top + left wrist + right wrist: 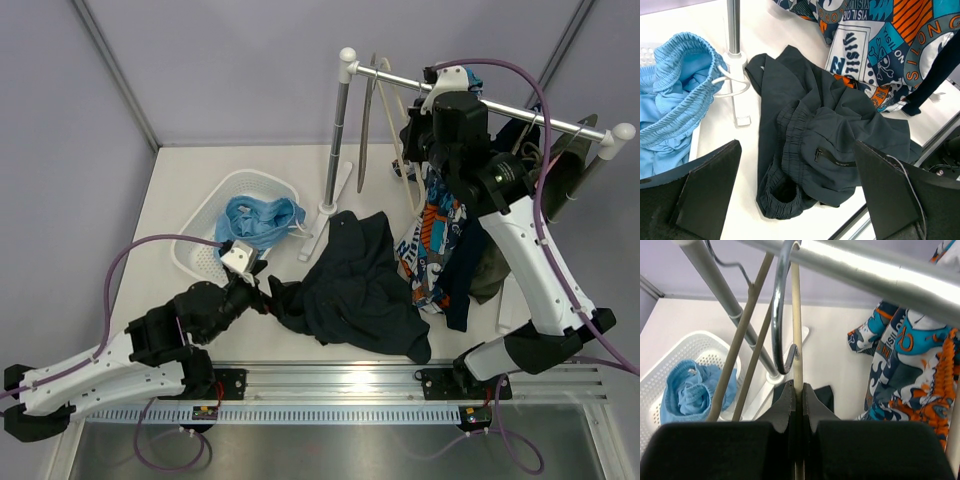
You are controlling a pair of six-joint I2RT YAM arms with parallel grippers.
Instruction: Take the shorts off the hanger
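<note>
We found left gripper [796, 145] spread wide over dark shorts [810, 130] on the desk [747, 210], right gripper [796, 390] clamped on a pale hanger rod [796, 315]

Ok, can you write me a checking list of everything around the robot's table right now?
Surface: white table, with clothes lying on it.
Job's things: crumpled dark navy cloth shorts on the table; light blue cloth shorts in the white plastic basket; orange, blue and white patterned shorts hanging below the silver metal rail.
Clutter: bare hangers on the rail.
Grippers: left gripper open over the dark shorts; right gripper shut on a thin beige hanger rod.
Cables: purple cables looping along both arms.
Surroundings: pale lilac walls.
</note>
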